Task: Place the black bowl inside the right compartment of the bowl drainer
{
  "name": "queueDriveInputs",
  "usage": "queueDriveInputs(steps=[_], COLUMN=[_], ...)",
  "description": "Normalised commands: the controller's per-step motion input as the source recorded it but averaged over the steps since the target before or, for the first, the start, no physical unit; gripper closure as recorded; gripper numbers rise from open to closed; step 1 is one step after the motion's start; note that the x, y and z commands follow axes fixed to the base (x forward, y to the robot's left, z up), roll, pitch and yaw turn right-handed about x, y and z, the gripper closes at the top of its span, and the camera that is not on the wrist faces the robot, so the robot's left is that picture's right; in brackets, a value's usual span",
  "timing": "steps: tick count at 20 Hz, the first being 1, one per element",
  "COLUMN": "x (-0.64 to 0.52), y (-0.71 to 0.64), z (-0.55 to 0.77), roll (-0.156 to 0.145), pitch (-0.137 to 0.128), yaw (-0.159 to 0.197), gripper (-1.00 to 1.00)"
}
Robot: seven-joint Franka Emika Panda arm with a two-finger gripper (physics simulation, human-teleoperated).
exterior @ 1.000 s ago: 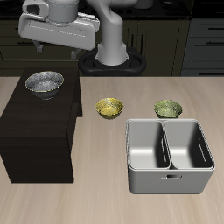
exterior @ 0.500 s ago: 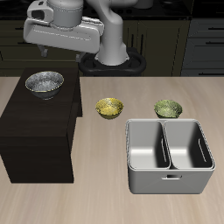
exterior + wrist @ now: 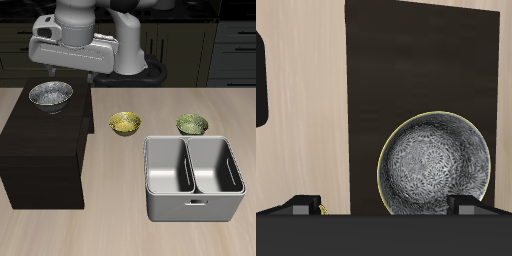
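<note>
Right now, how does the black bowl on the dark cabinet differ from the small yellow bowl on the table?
The black bowl is wider, with a silver-grey speckled inside; the yellow bowl is smaller and yellow-patterned. The black bowl sits raised on the dark cabinet; the yellow bowl rests on the table beside the bowl drainer. Both stand upright and empty.

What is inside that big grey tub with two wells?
Nothing shows in either well of the bowl drainer. Its near wall covers the front parts of the floors, so those stay unseen.

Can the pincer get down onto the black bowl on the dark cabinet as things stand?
Probably yes. The black bowl sits alone on the dark cabinet with nothing over it, and the wrist view shows the bowl off to the right, partly hidden behind the pincer's right fingertip. The pincer itself is plainly visible in the exterior view.
</note>
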Motion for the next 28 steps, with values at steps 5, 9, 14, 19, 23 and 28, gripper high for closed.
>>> queueDriveInputs(steps=[5,9,14,19,23,28], x=[-0.01,-0.03,0.01,-0.01,-0.05,-0.02], y=[-0.01,-0.10,-0.02,0.10,0.07,-0.03], z=[-0.22,-0.26,-0.26,-0.27,-0.34,-0.09], roll=[0.010,-0.004,-0.009,0.027,0.045,0.004], pitch=[0.015,0.014,0.026,0.036,0.023,0.014], yaw=[-0.023,-0.020,-0.004,-0.004,-0.033,-0.010], gripper=[-1.00,-1.00,-1.00,-1.00,1.00,1.00])
